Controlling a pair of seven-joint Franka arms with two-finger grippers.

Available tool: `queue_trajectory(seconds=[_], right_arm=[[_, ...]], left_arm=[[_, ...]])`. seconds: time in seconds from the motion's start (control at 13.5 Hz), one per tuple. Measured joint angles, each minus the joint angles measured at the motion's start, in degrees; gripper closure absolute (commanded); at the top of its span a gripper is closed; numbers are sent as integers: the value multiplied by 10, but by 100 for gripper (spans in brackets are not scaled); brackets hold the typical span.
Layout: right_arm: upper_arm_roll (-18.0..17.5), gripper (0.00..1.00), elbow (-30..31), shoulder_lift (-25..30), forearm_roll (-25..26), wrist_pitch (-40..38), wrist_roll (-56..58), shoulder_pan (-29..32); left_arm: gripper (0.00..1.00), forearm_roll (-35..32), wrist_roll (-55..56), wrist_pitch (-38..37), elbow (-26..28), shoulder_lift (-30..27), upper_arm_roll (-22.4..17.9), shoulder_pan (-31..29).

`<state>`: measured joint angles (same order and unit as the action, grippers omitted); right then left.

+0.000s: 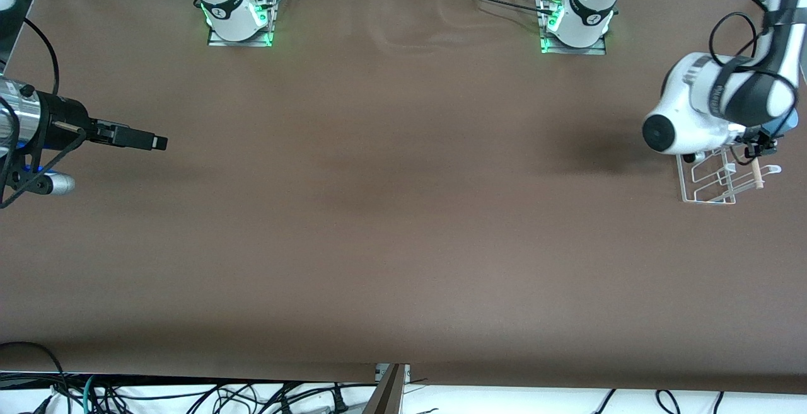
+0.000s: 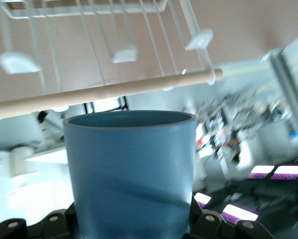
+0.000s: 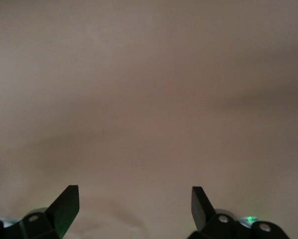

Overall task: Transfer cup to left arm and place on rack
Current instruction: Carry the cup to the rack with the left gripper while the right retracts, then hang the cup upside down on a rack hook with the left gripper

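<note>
My left gripper (image 1: 760,146) is shut on the light-blue cup (image 2: 131,174) and holds it over the white wire rack (image 1: 719,182) at the left arm's end of the table. In the left wrist view the cup fills the space between the fingers (image 2: 209,221), with its rim close to the rack's pale wooden rod (image 2: 104,92) and the hooked pegs (image 2: 125,52) showing past it. In the front view only a blue sliver of the cup (image 1: 789,121) shows past the wrist. My right gripper (image 1: 157,143) is open and empty over bare table at the right arm's end; it also shows in the right wrist view (image 3: 134,199).
The two arm bases (image 1: 239,17) (image 1: 577,23) stand along the table's edge farthest from the front camera. Cables (image 1: 252,398) hang below the edge nearest to it. The brown tabletop (image 1: 403,212) lies bare between the arms.
</note>
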<state>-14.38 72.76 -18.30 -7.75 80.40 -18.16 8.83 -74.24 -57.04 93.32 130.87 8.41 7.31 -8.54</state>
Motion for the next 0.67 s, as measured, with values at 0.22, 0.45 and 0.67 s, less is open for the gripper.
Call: queue_trajectory(seconds=[0.22, 0.45, 0.67], right_arm=[[-4, 1, 79, 46, 29, 70, 37, -5], [-2, 1, 108, 67, 39, 94, 61, -5], [-2, 1, 108, 71, 68, 116, 67, -5]], left_arm=[[100, -61, 37, 14, 75, -10, 1, -1], [100, -79, 88, 16, 134, -23, 1, -2], [100, -80, 95, 18, 169, -48, 4, -2]])
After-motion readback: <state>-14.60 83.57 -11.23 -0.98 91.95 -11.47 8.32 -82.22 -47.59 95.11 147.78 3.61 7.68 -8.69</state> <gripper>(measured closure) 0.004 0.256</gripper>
